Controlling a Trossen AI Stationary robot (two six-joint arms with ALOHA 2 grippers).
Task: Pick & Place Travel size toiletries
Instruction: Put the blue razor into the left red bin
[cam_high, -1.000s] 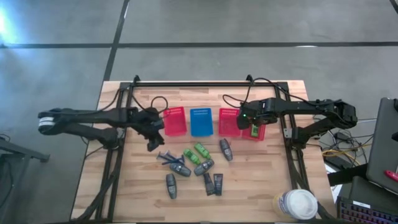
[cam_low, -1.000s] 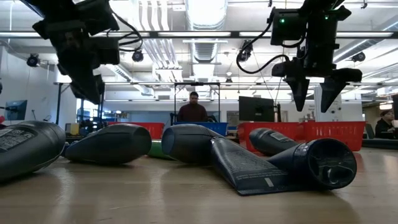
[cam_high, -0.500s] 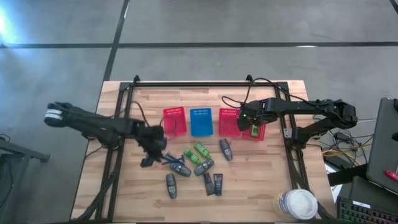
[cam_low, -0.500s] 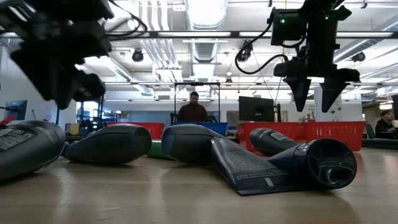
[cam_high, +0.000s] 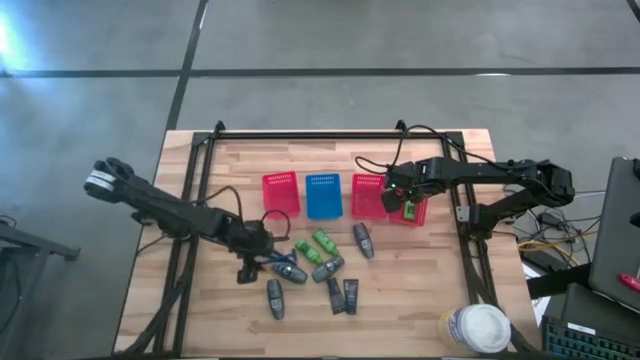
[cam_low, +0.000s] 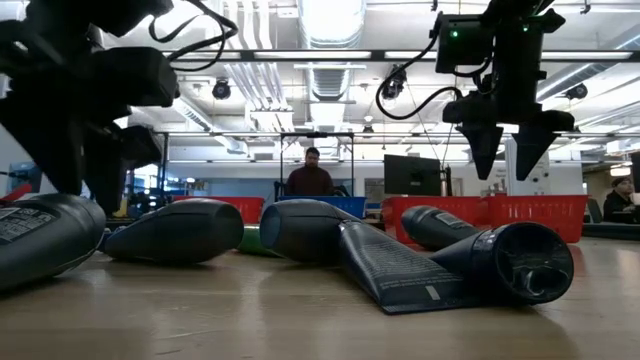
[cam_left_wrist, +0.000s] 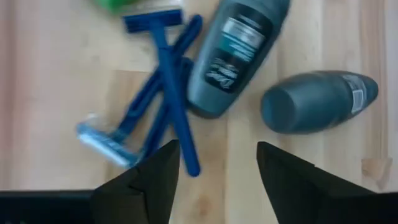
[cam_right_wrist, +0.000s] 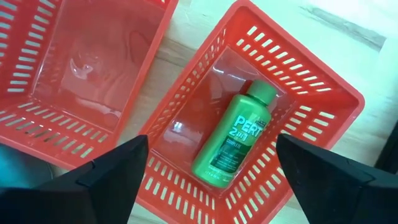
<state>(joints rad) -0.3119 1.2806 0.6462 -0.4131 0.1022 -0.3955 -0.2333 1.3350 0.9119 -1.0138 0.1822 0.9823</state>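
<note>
Both claws gaping and empty: left claw (cam_left_wrist: 214, 163) above three blue razors (cam_left_wrist: 163, 99), right claw (cam_right_wrist: 208, 165) over one green bottle (cam_right_wrist: 234, 134) in a red basket (cam_right_wrist: 323, 93).

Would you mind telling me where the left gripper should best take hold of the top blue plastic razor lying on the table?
Probably mid-handle. The top blue plastic razor lies flat across two other blue razors on the wooden table, its straight thin handle clear of the grey bottle. The open left gripper could come straight down, fingers straddling the handle's narrow width.
</note>
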